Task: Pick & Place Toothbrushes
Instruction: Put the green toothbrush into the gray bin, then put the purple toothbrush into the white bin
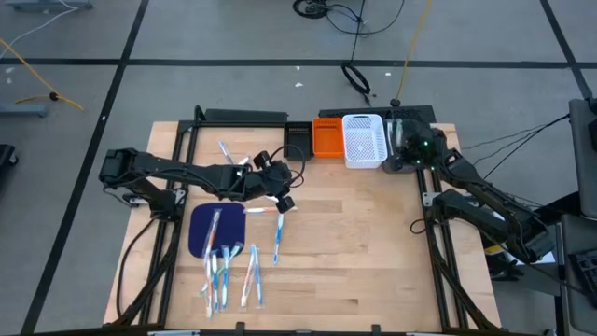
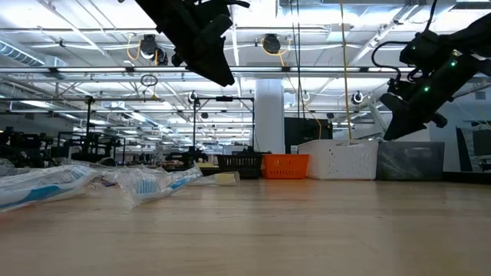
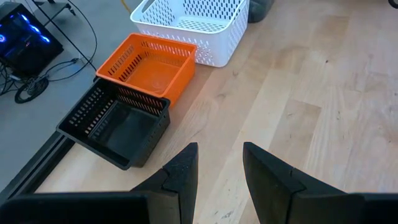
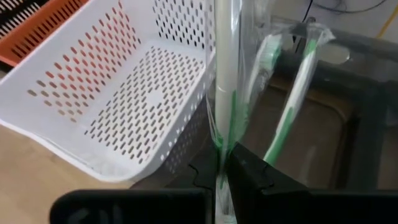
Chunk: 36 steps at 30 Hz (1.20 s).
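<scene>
Several toothbrushes (image 1: 224, 271) in clear wrappers lie flat on the wood around and on the dark blue mat (image 1: 207, 229) at the near left; one more (image 1: 225, 152) lies farther back. My left gripper (image 3: 219, 168) hovers open above the table just right of the mat (image 1: 280, 191), with nothing between its fingers. My right gripper (image 4: 222, 171) is at the far right, beside the white bin (image 4: 137, 93), shut on a wrapped toothbrush (image 4: 222, 87) with a white and green handle. My right gripper pinches the wrapped toothbrush between its two fingers at the wrapper's lower part (image 4: 221, 146). The fingers lie along the brush, which points forward past the fingertips, clear of the table. A second green brush (image 4: 292, 106) shows in the clear container beyond.
Black bin (image 3: 115, 127), orange bin (image 3: 149, 65) and white bin (image 3: 189, 25) stand in a row at the table's far edge. A clear container (image 4: 323, 143) sits right of the white bin, under my right gripper. Bare wood (image 1: 354, 252) fills the table's middle and near right.
</scene>
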Tool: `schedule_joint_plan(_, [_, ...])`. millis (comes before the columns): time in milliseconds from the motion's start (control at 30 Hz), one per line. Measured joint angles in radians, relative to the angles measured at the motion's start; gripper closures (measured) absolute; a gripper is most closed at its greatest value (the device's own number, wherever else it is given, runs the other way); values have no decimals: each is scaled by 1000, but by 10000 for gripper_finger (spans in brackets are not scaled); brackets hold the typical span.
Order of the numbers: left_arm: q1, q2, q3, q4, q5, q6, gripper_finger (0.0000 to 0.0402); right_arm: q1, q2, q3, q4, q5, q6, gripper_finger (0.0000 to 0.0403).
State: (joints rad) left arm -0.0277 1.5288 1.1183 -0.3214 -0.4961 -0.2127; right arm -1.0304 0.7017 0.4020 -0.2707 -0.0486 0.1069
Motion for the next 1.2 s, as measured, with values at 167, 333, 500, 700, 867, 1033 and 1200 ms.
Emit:
schedule_joint_plan(167, [-1, 0, 0, 0, 0, -4, 273, 18, 0, -14, 22, 33, -9, 368])
schedule_joint_plan(333, [-1, 0, 0, 0, 0, -6, 273, 18, 0, -17, 22, 47, -23, 321])
schedule_joint_plan(500, [-1, 0, 0, 0, 0, -6, 273, 18, 0, -17, 34, 47, -16, 279])
schedule_joint_plan(700, [-1, 0, 0, -2, 0, -7, 273, 18, -1, -17, 39, 46, -21, 254])
schedule_joint_plan(867, [-1, 0, 0, -46, 0, -21, 273, 18, -25, -17, 79, -2, 14, 258])
schedule_joint_plan(1033, [-1, 0, 0, -128, 0, -90, 273, 18, -67, -17, 184, -258, 49, 261])
schedule_joint_plan(1200, [-1, 0, 0, -275, 2, -153, 273, 22, -88, -17, 293, -547, 140, 261])
